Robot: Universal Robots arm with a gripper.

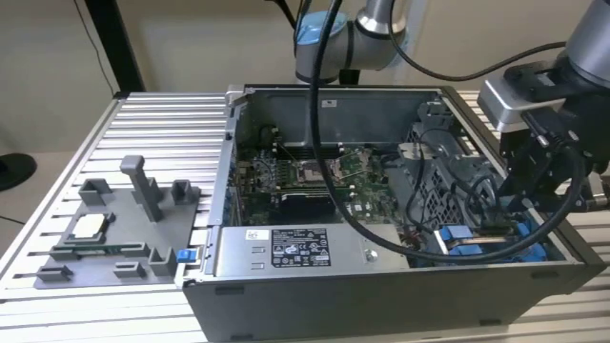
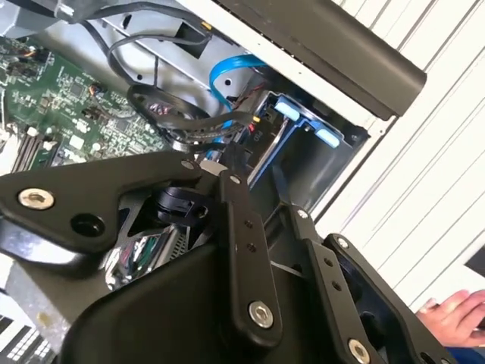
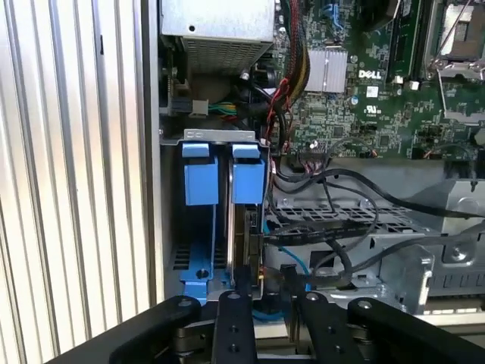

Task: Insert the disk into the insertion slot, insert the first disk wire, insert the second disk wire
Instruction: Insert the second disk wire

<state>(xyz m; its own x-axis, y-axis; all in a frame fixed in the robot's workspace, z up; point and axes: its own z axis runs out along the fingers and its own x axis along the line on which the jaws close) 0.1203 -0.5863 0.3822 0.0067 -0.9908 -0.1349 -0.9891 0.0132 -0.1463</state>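
Gripper (image 3: 261, 318): hanging inside the open computer case (image 1: 381, 286), over the drive cage; released.
Disk (image 3: 244, 227): sitting edge-on in the insertion slot (image 3: 198, 265), directly ahead of the gripper.
Cables (image 3: 333, 189): lying beside the disk.
Hand (image 2: 455, 315): showing beyond the case.

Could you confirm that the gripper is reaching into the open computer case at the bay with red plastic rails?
Not quite: the first wrist view shows the bay's plastic rails are bright blue, not red. The gripper does reach into the open dark grey computer case there.
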